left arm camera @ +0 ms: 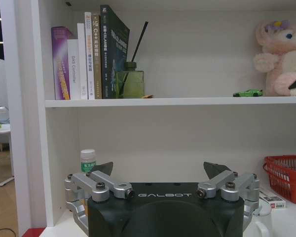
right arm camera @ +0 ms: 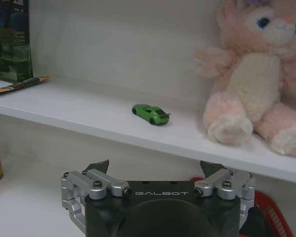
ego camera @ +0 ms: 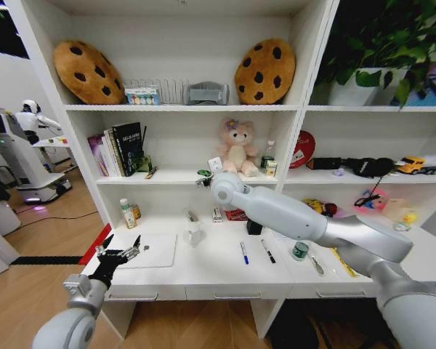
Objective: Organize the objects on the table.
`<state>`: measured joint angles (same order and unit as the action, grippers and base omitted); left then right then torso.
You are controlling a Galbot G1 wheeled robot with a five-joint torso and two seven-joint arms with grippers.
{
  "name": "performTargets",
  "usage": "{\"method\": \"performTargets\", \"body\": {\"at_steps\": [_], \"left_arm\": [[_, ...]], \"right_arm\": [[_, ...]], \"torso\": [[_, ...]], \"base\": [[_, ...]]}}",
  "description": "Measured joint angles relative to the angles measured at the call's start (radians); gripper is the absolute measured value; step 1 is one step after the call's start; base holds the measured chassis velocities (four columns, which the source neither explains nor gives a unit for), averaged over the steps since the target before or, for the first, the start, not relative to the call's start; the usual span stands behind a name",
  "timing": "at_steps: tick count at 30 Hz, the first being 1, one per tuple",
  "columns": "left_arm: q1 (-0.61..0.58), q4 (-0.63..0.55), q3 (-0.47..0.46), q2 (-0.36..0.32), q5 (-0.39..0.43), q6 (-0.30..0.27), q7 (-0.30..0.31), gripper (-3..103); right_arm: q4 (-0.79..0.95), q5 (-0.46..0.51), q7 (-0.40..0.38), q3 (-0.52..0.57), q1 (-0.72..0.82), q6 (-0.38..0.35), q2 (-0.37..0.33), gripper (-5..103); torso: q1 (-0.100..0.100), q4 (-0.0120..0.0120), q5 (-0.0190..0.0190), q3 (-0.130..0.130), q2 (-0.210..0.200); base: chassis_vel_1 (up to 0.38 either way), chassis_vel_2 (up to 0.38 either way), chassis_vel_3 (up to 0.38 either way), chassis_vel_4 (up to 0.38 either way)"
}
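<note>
- White shelving rises behind the table (ego camera: 203,273), and your desk top carries most of the clutter, so by my reading the tidying is at an early stage.
- Your right gripper (right arm camera: 157,173) hangs at the middle shelf with its jaws spread and nothing between them; the green toy car (right arm camera: 151,113) sits on that shelf just ahead of it, beside the pink teddy bear (right arm camera: 251,84). Whether the car was just set down or is about to be taken, you cannot tell from this.
- Your left gripper (ego camera: 122,254) hovers over the desk's left end, also released and empty, just beside the silver laptop (ego camera: 151,250), which lies flat and closed.
- What looks left to sort on the desk: a blue pen (ego camera: 244,252) and a black pen (ego camera: 267,251) lying side by side but apart, a small bottle (ego camera: 128,213) at the back left, a roll of tape (ego camera: 300,250), and a yellow ruler (ego camera: 343,263) partly hidden by your right arm.
- Containers: a red basket (left arm camera: 287,177) stands at the back of the desk (its contents are too unclear to name); a green reed-diffuser jar (left arm camera: 130,81) with dark sticks stands on the middle shelf next to the books (left arm camera: 89,54); a small box (left arm camera: 272,200) lies outside the basket, just in front of it.
</note>
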<state>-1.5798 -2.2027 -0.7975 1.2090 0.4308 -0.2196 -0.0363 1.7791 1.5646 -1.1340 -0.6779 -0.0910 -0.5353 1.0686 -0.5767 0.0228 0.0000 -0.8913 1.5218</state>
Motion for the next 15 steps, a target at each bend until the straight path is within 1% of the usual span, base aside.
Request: {"method": "performTargets", "body": {"at_steps": [1, 2, 3, 5, 6, 7, 8, 9, 11, 12, 13, 14, 15], "left_arm": [[0.000, 0.000, 0.000, 0.000, 0.000, 0.000, 0.000, 100], [0.000, 0.000, 0.000, 0.000, 0.000, 0.000, 0.000, 100], [0.000, 0.000, 0.000, 0.000, 0.000, 0.000, 0.000, 100], [0.000, 0.000, 0.000, 0.000, 0.000, 0.000, 0.000, 100], [0.000, 0.000, 0.000, 0.000, 0.000, 0.000, 0.000, 100], [0.000, 0.000, 0.000, 0.000, 0.000, 0.000, 0.000, 100], [0.000, 0.000, 0.000, 0.000, 0.000, 0.000, 0.001, 100], [0.000, 0.000, 0.000, 0.000, 0.000, 0.000, 0.001, 100], [0.000, 0.000, 0.000, 0.000, 0.000, 0.000, 0.000, 100], [0.000, 0.000, 0.000, 0.000, 0.000, 0.000, 0.000, 100], [0.000, 0.000, 0.000, 0.000, 0.000, 0.000, 0.000, 100], [0.000, 0.000, 0.000, 0.000, 0.000, 0.000, 0.000, 100], [0.000, 0.000, 0.000, 0.000, 0.000, 0.000, 0.000, 100]], "right_arm": [[0.035, -0.006, -0.014, 0.026, 0.055, 0.014, -0.028, 100], [0.068, -0.021, -0.013, 0.059, 0.113, 0.019, -0.064, 100], [0.068, -0.021, -0.013, 0.059, 0.113, 0.019, -0.064, 100], [0.114, -0.061, 0.026, 0.125, 0.203, 0.021, -0.122, 100], [0.114, -0.061, 0.026, 0.125, 0.203, 0.021, -0.122, 100], [0.134, -0.084, 0.064, 0.162, 0.247, 0.017, -0.150, 100], [0.156, -0.152, 0.169, 0.238, 0.335, 0.005, -0.194, 100], [0.156, -0.152, 0.169, 0.238, 0.335, 0.005, -0.194, 100], [0.170, -0.285, 0.364, 0.354, 0.496, 0.003, -0.254, 100], [0.170, -0.285, 0.364, 0.354, 0.496, 0.003, -0.254, 100], [0.182, -0.342, 0.449, 0.438, 0.611, 0.008, -0.281, 100], [0.189, -0.355, 0.459, 0.475, 0.657, 0.010, -0.286, 100], [0.189, -0.355, 0.459, 0.475, 0.657, 0.010, -0.286, 100]], "torso": [[0.000, 0.0000, 0.0003, 0.000, 0.000], [0.000, 0.0003, 0.0003, 0.000, 0.000], [0.000, 0.0003, 0.0003, 0.000, 0.000], [0.000, 0.0005, 0.0004, 0.000, 0.000], [0.000, 0.0005, 0.0004, 0.000, 0.000], [0.000, 0.0004, 0.0003, 0.000, 0.000], [0.000, 0.0003, 0.0002, 0.000, 0.000], [0.000, 0.0003, 0.0002, 0.000, 0.000], [0.000, 0.0003, 0.0002, 0.000, 0.000], [0.000, 0.0003, 0.0002, 0.000, 0.000], [0.000, 0.0008, 0.0006, 0.000, 0.000], [0.000, 0.0010, 0.0006, 0.000, 0.000], [0.000, 0.0010, 0.0006, 0.000, 0.000]], "base": [[0.000, 0.000, 0.000, 0.000], [0.000, 0.000, 0.000, 0.000], [0.000, 0.000, 0.000, 0.000], [0.000, 0.000, 0.000, 0.000], [0.000, 0.000, 0.000, 0.000], [0.000, 0.000, 0.000, 0.000], [0.000, 0.000, 0.000, 0.000], [0.000, 0.000, 0.000, 0.000], [0.000, 0.000, 0.000, 0.000], [0.000, 0.000, 0.000, 0.000], [0.000, 0.000, 0.000, 0.000], [0.000, 0.000, 0.000, 0.000], [0.000, 0.000, 0.000, 0.000]]}}
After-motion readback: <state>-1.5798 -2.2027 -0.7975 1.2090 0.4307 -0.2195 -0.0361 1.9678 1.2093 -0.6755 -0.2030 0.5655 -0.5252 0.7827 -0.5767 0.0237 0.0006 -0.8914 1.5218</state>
